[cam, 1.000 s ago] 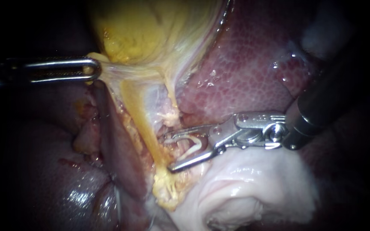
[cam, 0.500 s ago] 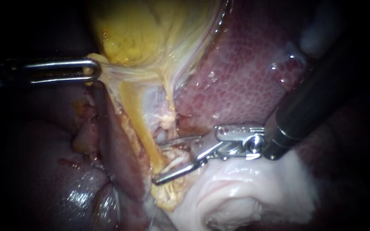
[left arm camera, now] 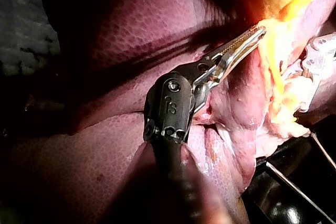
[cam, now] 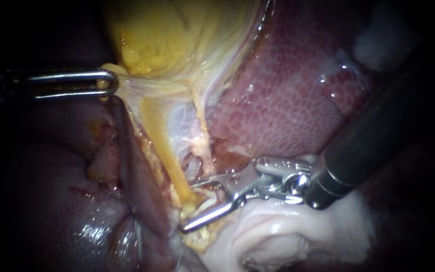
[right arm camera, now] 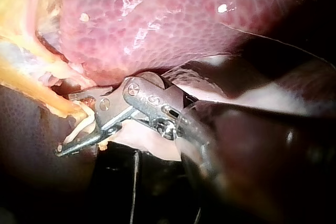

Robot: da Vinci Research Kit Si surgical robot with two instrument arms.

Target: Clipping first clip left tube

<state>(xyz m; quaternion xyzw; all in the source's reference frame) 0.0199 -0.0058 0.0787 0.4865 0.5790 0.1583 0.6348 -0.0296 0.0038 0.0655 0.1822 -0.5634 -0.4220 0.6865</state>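
Endoscope view, clip approach. Your left tool [cam: 107,82] is clamped on the edge of the gallbladder [cam: 177,40], drawing its neck sideways so that the yellow left tube [cam: 161,143] runs taut and slanting beneath it. This hold has not shifted over the last second.

Your right tool [cam: 187,206] has travelled in that time. It stood beside the tube, on the liver [cam: 288,90] side, and has now come across and lower. Its jaws stay apart, with the pale clip [cam: 208,198] seated between them. The lower end of the tube now appears to lie in the gap, one jaw above it and one below, though the far tips are partly lost against the fatty tissue.

The clip has not yet been closed. Judged from this, positioning is nearly done. Confirm that both jaw tips pass clear beyond the tube, and that only the left tube is enclosed, before you fire.
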